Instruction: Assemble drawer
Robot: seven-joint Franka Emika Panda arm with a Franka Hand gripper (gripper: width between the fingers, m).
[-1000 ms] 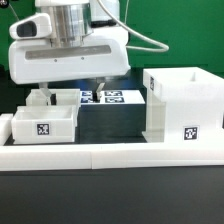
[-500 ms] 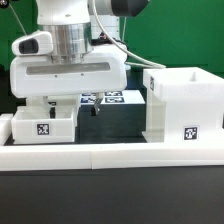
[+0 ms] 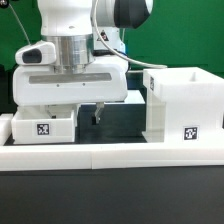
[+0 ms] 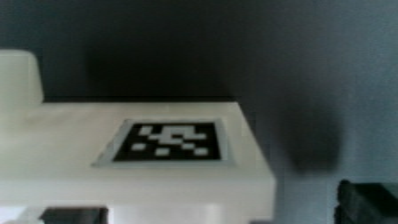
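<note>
The tall white housing (image 3: 185, 105) stands at the exterior view's right, its tag facing front. One small open-top box (image 3: 42, 126) with a tag sits at the exterior view's left. The second small box is hidden behind the arm. My gripper (image 3: 74, 112) hangs low over the small box's right end. One dark finger (image 3: 98, 114) shows just right of the box; the other's tip shows inside the box's open top. In the wrist view the tagged white box (image 4: 169, 140) fills the space under my gripper (image 4: 217, 212), and the jaws stand wide apart and hold nothing.
A long low white border block (image 3: 110, 155) runs along the front, and another piece (image 3: 5, 128) sits at the exterior view's left edge. The marker board is hidden behind the gripper body. A green backdrop is behind.
The gripper has come down almost straight, over the small box. It now covers the marker board and the second small box.
</note>
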